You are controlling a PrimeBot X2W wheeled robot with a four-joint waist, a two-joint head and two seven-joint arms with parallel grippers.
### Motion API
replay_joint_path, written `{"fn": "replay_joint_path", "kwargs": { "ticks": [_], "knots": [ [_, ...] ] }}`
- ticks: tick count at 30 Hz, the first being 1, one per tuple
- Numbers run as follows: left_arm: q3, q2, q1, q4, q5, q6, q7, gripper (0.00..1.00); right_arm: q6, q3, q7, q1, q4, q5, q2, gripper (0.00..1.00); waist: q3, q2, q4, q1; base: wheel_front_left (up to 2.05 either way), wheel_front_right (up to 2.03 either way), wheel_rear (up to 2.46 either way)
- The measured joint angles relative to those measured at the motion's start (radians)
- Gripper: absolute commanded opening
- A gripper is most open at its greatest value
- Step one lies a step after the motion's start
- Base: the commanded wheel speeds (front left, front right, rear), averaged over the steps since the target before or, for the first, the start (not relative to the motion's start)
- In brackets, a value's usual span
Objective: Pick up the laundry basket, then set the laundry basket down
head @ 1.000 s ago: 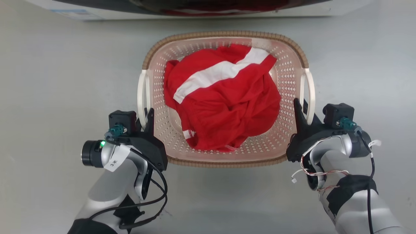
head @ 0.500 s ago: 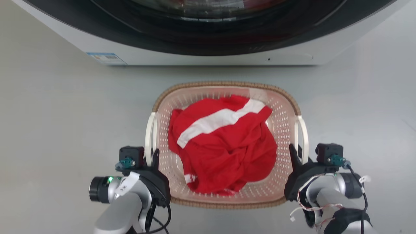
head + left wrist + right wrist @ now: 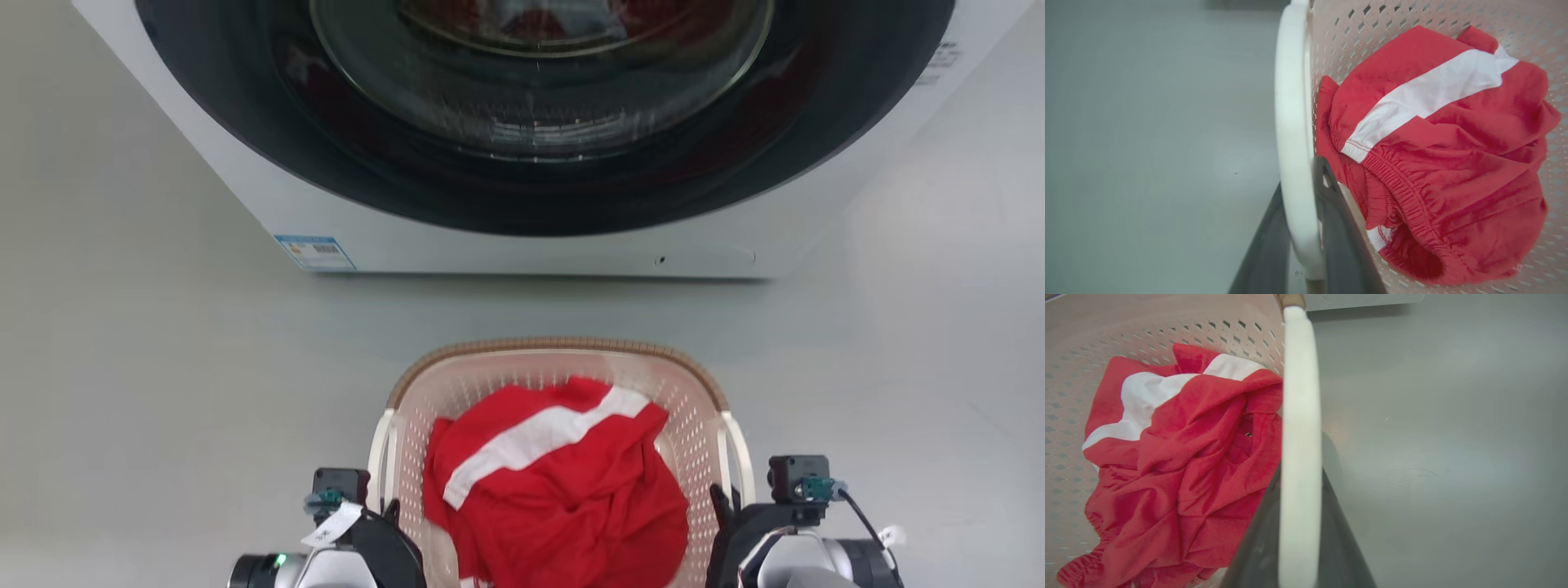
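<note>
My left hand point(image 3: 1300, 175) pinches the white left handle point(image 3: 1294, 122), my right hand point(image 3: 1301, 465) clamps the right handle point(image 3: 1300, 396), and the laundry basket point(image 3: 563, 347) spans between them. It's off the floor point(image 3: 122, 367). I'd keep both hands level and go slow so the red garment point(image 3: 563, 490) doesn't slide. Wrist cams give me the grip; head cam gives the washer point(image 3: 522, 245) beyond.

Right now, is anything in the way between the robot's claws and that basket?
Nothing visible does. On the laundry basket, the left gripper clamps the white left handle between its fingers, and the right gripper clamps the right handle. The red garment lies inside, not between fingers and handles.
</note>
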Motion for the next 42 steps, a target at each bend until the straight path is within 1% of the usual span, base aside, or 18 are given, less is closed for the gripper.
{"fn": "replay_joint_path", "kwargs": {
  "ticks": [2,9,14,15,20,25,30,35,42],
  "knots": [
    [-0.008,0.001,0.02,0.005,-0.006,0.0,0.012,0.0,-0.002,0.019,0.019,0.021,-0.005,0.018,0.0,0.0,-0.03,-0.0001,0.0,-0.0001,0.0,0.0,0.0],
    [-0.038,0.004,0.107,0.022,-0.044,-0.002,0.056,0.0,-0.026,0.09,0.088,0.105,-0.028,0.093,-0.002,0.0,-0.136,-0.0001,0.0,0.0,0.0,0.0,0.0],
    [-0.055,0.006,0.161,0.035,-0.052,-0.007,0.08,0.0,-0.037,0.132,0.121,0.163,-0.04,0.144,-0.003,0.0,-0.212,0.0,-0.001,-0.0001,0.0,0.0,0.0],
    [-0.063,0.007,0.182,0.04,-0.059,-0.007,0.086,0.0,-0.045,0.147,0.132,0.186,-0.049,0.167,-0.004,0.0,-0.242,0.0,-0.002,0.0,0.0,0.0,0.0],
    [-0.073,0.009,0.227,0.062,-0.06,-0.015,0.099,0.0,-0.057,0.187,0.157,0.244,-0.068,0.209,-0.005,0.0,-0.316,-0.0001,-0.002,-0.0001,0.0,0.0,0.0],
    [-0.077,0.013,0.25,0.068,-0.066,-0.016,0.106,0.0,-0.072,0.216,0.163,0.268,-0.088,0.245,-0.006,0.0,-0.376,0.0,-0.005,-0.0001,0.0,0.0,0.0],
    [-0.08,0.014,0.25,0.069,-0.067,-0.016,0.106,0.0,-0.08,0.234,0.167,0.268,-0.092,0.266,-0.008,0.0,-0.411,-0.0001,-0.009,0.0,0.0,0.0,0.0],
    [-0.085,0.015,0.25,0.069,-0.067,-0.016,0.106,0.0,-0.087,0.248,0.17,0.268,-0.093,0.291,-0.009,0.0,-0.42,0.0001,-0.013,0.0,0.0,0.0,0.0],
    [-0.097,0.017,0.251,0.066,-0.069,-0.016,0.106,0.0,-0.088,0.266,0.17,0.266,-0.085,0.316,-0.01,0.0,-0.421,0.0001,-0.014,0.0001,0.0,0.0,0.0]
  ]
}}
